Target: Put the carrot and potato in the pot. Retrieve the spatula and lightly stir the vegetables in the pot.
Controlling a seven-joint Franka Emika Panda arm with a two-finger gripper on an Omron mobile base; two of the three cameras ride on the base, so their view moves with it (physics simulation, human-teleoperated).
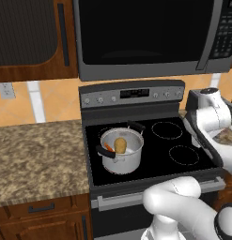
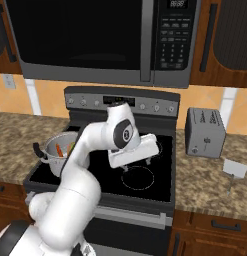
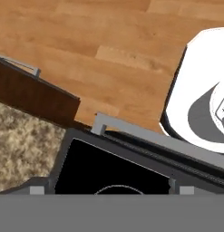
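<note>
Pot [image 1: 121,159]: shiny steel, polished, w/ black matt handles. Potato [image 1: 120,145]: smooth tan skin is seen; carrot [image 1: 108,148]: smooth orange. Stove top [image 1: 150,145]: glossy black glass, framed in brushed metal. Tabletop [image 1: 37,157]: speckled stone, rough-looking. Cabinets [image 1: 28,37]: dark varnished wood. Toaster [image 2: 205,132]: matt grey metal. Floor [image 3: 113,50]: smooth light wood planks.

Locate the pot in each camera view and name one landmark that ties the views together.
Left base view: the pot sits left of centre, on the stove's front-left burner.
Right base view: at the left edge, partly behind the arm.
Hand view: no pot in the picture.
Shared landmark: the black stovetop.
</note>
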